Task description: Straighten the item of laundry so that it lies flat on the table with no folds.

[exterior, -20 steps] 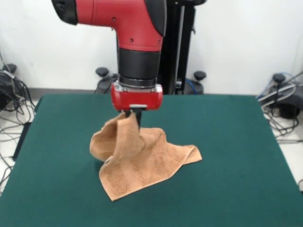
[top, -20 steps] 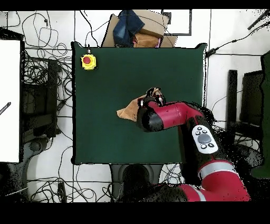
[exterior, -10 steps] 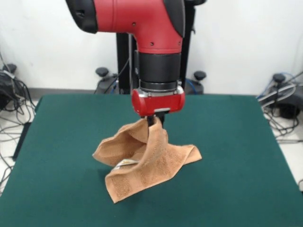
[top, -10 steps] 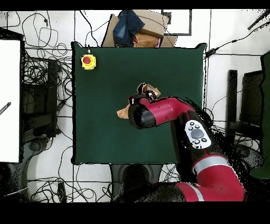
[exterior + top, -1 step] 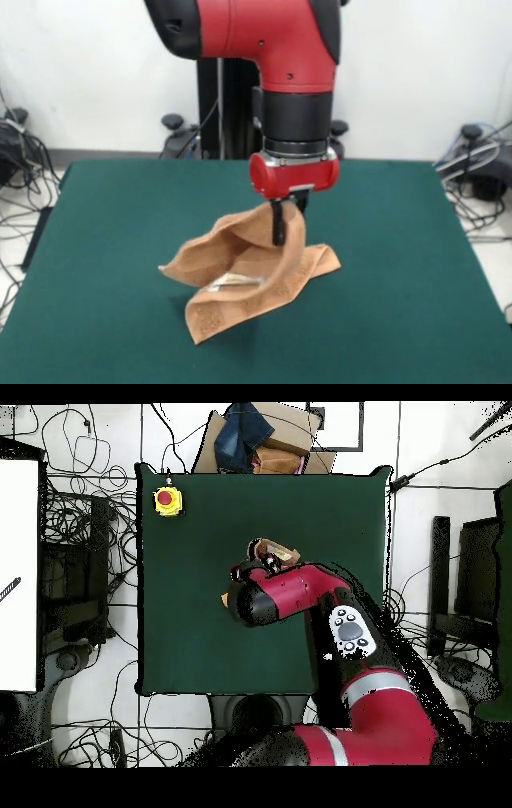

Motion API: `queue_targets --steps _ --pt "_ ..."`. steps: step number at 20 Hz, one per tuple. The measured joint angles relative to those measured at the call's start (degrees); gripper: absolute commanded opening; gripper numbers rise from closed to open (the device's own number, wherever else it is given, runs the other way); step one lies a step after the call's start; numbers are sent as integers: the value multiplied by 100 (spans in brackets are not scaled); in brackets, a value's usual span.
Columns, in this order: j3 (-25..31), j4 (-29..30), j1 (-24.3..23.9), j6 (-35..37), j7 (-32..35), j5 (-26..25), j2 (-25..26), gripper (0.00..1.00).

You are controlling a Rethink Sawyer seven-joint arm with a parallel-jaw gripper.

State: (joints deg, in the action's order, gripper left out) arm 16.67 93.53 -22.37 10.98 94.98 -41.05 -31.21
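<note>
A white wall and tangled cables on a pale floor frame the wide, dark green cloth-topped worktop (image 5: 400, 264). Near its middle sits the light orange-tan terry towel (image 5: 264, 276), crumpled and folded over itself, with one part pulled up into a peak while the lower edges and corners rest on the green surface. A small white label (image 5: 232, 280) shows in the hollow of the folds. The red and black arm comes down from above, and its gripper (image 5: 280, 228) is partly open at the raised part of the towel. In the overhead view a yellow box with a red button (image 5: 167, 500) stands at one corner of the worktop, well apart from the towel.
</note>
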Motion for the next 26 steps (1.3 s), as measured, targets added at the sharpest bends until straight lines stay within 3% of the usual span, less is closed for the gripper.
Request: queue_targets --steps 15,26 --pt "-505 -119 357 -1 0 289 2 100" --pt "-1944 -115 1093 -1 280 977 -171 100"
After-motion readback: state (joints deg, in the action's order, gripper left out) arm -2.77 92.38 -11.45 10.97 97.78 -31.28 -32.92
